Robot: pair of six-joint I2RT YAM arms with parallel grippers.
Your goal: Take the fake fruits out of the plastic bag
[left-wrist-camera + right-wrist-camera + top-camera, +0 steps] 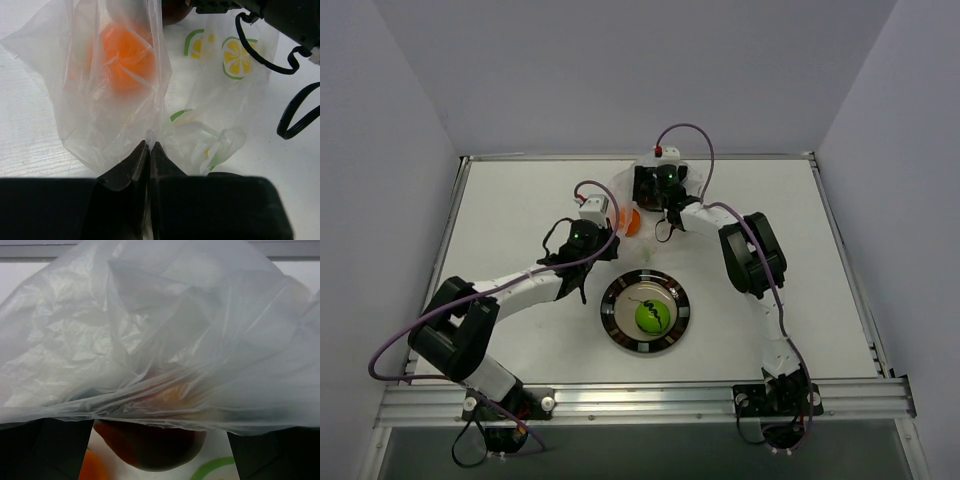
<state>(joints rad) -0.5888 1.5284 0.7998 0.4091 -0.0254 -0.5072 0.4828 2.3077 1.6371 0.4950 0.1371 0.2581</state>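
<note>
The left gripper is closed: in the left wrist view its two dark fingers meet at the lower middle of the frame and pinch a fold of the plastic bag. The thin film rises from this pinch toward the upper left of the frame. The orange fruit sits inside the bag there, seen blurred through the wrinkled film. On the right side of the same view the bag lies on the white table and carries printed lemon slices. In the top view the right gripper is at the upper middle of the table, over the far part of the bag, just right of the left gripper. In the right wrist view its dark fingers stand wide apart in the two lower corners, so it is open. The film is draped across the whole frame and hides the fingertips. The dark maroon fruit lies at the lower middle, between the fingers, partly under the film. The bright green fruit is outside the bag, resting on the round dark-rimmed plate in the lower middle of the top view.
</note>
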